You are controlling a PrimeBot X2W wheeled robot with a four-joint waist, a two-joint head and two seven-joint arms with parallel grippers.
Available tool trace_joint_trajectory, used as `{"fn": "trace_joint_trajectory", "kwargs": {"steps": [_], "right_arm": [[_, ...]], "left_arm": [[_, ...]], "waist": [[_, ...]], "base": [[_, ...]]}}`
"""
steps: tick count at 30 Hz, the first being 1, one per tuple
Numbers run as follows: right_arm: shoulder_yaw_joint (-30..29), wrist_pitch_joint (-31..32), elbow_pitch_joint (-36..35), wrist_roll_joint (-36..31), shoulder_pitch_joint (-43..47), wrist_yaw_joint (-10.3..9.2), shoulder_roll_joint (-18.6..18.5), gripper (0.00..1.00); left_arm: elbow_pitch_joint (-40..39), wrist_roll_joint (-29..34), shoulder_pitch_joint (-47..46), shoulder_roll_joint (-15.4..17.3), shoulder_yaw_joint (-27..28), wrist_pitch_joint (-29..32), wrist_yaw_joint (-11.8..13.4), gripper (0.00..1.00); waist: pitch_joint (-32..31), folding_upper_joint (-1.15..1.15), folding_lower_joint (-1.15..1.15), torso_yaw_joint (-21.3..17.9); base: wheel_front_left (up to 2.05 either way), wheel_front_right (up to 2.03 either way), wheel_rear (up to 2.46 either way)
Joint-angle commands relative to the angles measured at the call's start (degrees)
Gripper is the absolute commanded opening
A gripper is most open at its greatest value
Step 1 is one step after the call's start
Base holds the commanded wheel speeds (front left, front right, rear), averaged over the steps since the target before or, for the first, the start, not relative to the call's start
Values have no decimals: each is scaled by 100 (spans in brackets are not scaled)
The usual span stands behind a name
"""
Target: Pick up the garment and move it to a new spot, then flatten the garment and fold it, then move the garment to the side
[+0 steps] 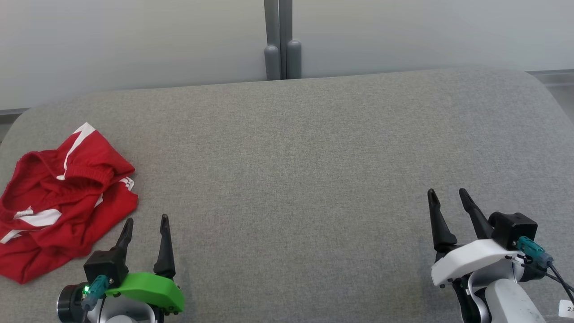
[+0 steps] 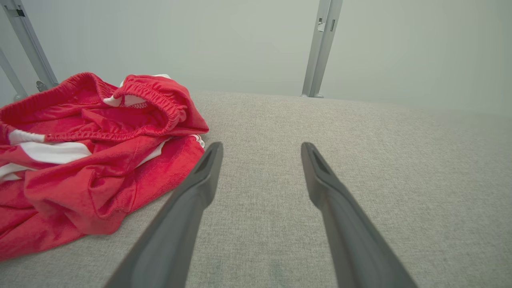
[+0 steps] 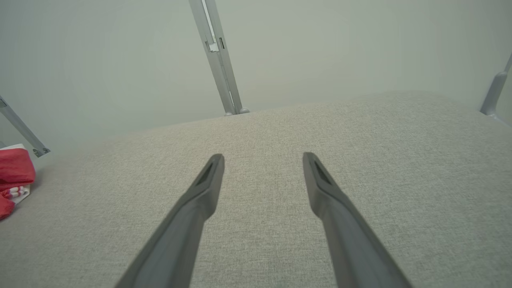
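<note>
The red shorts (image 1: 67, 202) lie crumpled at the left edge of the head view, in its lower half, resting on the grey fabric surface (image 1: 287, 148) with the elastic waistband bunched toward the top of the heap and white stripes showing through the folds. Just to the right of the heap, at the lower left of the frame, is the left gripper (image 1: 147, 218). Its two dark fingers are spread wide with nothing between them, and the nearer fingertip stands just beside the shorts' lower right edge (whether it touches the cloth cannot be told from this view). In the left wrist view the shorts take up the left side of the frame and their hem sits close by the left-hand finger. The right gripper (image 1: 446, 190) is at the lower right of the head view, well apart from the shorts, its fingers also spread wide and empty over bare fabric. In the right wrist view a small part of the red cloth shows at the far left edge. A grey metal post (image 1: 280, 40) rises against the pale wall at the top centre.
</note>
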Motion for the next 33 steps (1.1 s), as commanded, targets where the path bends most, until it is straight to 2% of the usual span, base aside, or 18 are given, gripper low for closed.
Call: {"fn": "trace_joint_trajectory", "kwargs": {"steps": [1,20,23,29,33], "right_arm": [[11,-53,-5,-122,-77,2,-32,100],[-20,-258,93,-994,-68,1,-38,100],[-49,-247,77,-984,-10,1,-28,100],[-14,-247,84,-983,79,1,-26,100],[78,-244,120,-932,133,1,-25,100]], "left_arm": [[4,93,-87,8,11,-41,-21,100],[85,874,-69,-12,56,-244,-36,100],[82,835,-46,-14,57,-220,-36,100],[122,719,17,-14,103,-219,26,100],[197,609,98,-12,171,-217,65,100]], "waist": [[-3,0,0,0],[6,0,0,11],[4,0,0,47],[13,0,0,315],[33,0,0,723]], "base": [[0,0,0],[0,0,0],[0,0,0],[0,0,0],[0,0,0]]}}
